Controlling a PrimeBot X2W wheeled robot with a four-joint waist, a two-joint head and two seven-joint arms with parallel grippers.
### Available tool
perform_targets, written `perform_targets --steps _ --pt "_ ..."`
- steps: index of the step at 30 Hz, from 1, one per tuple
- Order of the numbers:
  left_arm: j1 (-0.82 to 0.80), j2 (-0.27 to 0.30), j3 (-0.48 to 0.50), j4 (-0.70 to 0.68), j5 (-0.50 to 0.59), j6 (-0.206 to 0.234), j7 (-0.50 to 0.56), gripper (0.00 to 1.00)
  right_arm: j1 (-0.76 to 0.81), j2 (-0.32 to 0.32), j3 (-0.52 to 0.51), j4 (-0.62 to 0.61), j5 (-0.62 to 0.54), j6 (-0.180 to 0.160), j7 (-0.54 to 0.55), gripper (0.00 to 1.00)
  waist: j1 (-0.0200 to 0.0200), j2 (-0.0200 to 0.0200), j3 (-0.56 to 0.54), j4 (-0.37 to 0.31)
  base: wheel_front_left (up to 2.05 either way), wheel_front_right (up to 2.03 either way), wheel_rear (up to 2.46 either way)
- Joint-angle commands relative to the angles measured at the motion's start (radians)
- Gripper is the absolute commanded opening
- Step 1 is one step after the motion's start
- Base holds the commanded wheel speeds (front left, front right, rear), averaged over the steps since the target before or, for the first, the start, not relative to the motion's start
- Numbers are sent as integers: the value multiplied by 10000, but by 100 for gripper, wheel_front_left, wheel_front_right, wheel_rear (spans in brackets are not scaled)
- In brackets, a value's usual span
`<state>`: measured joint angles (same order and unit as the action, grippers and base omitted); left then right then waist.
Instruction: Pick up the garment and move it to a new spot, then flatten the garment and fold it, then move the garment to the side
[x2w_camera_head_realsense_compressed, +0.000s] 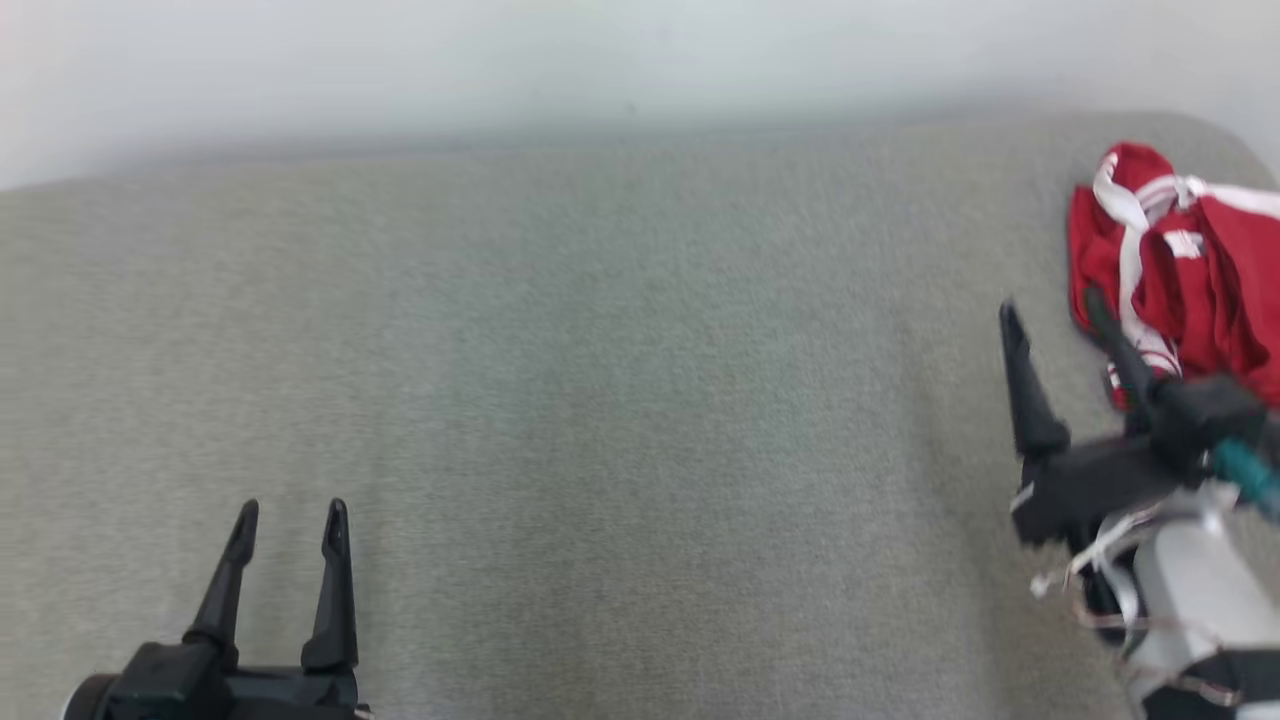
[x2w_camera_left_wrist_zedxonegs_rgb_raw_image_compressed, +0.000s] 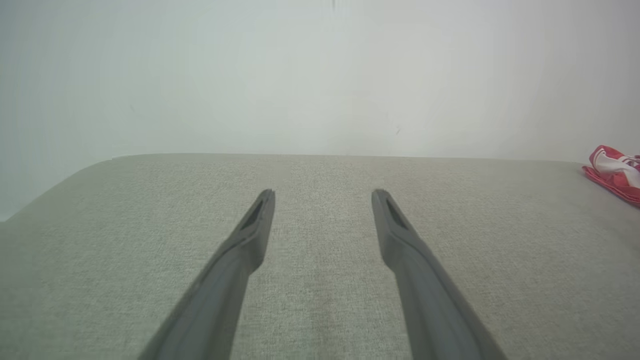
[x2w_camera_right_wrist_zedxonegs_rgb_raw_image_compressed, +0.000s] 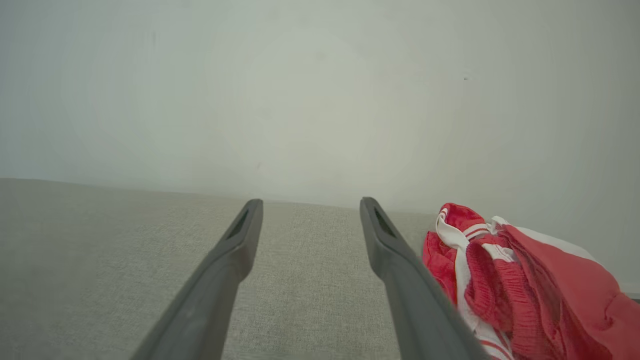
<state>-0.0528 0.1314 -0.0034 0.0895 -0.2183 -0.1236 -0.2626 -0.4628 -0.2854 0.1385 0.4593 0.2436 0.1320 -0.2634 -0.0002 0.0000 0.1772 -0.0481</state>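
Two spread, empty grippers are hovering: right gripper (x2w_camera_head_realsense_compressed: 1048, 303) pointing just beside the crumpled garment (x2w_camera_head_realsense_compressed: 1190, 270) (presumably lining up the pickup), left gripper (x2w_camera_head_realsense_compressed: 292, 505) idling well apart.

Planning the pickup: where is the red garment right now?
The red garment lies crumpled at the far right of the grey surface in the head view, right beside the open right gripper.

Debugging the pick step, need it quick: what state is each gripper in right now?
Left gripper: open, holding nothing.
Right gripper: open, holding nothing; the crumpled red-and-white fabric garment lies just beside it.
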Motion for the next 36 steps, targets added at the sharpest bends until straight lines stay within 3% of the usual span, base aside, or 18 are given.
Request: perform_targets --steps 1,19,36 --pt "207 -62 -10 89 86 -35 -27 100 512 153 -164 -198 46 -31 9 100 2 0 -561 437 0 0 0" --pt "753 -340 -25 603 26 -56 -27 100 3862 1352 -805 -2404 -313 -31 552 100 2 0 -1319 371 0 0 0" --pt "808 -392 -57 827 117 -59 -27 100 4606 1693 -1132 -3189 -470 -31 812 100 2 0 -1416 289 0 0 0"
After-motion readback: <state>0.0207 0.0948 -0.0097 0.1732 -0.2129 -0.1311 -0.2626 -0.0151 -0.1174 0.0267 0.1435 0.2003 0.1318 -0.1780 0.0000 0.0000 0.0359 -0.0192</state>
